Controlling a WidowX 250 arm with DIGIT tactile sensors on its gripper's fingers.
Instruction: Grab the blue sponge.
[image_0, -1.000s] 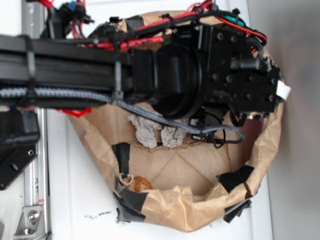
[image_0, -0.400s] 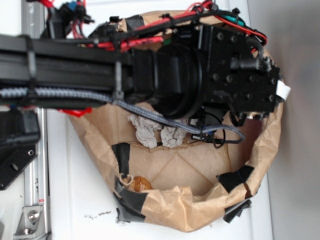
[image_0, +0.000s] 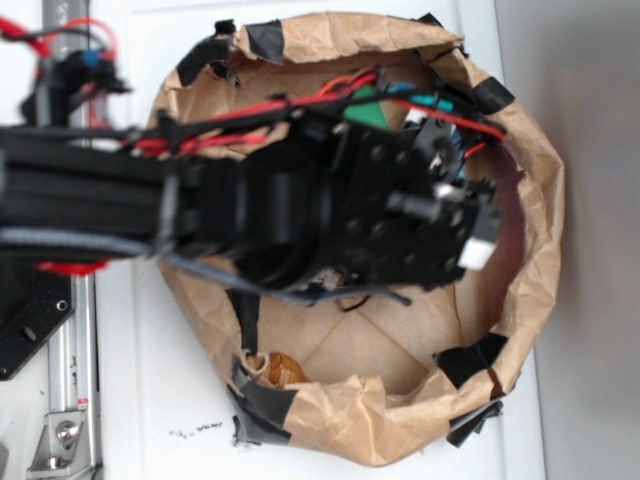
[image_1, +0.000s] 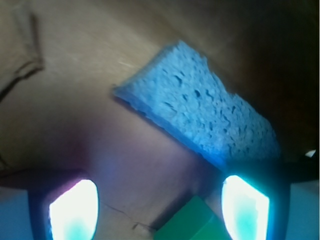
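Note:
In the wrist view the blue sponge (image_1: 200, 107) lies flat and slantwise on the brown paper floor, ahead of my gripper (image_1: 160, 210) and towards its right finger. The gripper is open and empty, with its two glowing fingertips (image_1: 74, 210) wide apart. A corner of the green block (image_1: 192, 222) shows low between them, closer to the right finger. In the exterior view my black arm (image_0: 330, 215) reaches over the inside of the paper bag and hides the sponge and the gripper's fingers. Part of the green block (image_0: 365, 108) shows above the arm.
The rolled-down brown paper bag (image_0: 535, 230) with black tape patches walls in the work area. A small orange-brown item (image_0: 280, 368) sits at its lower left wall. A metal rail (image_0: 70, 400) runs along the left. The white paper wad is hidden under the arm.
The arm has shifted down and left in the exterior view. It now covers the paper wad and uncovers the bag's upper rim and the green block.

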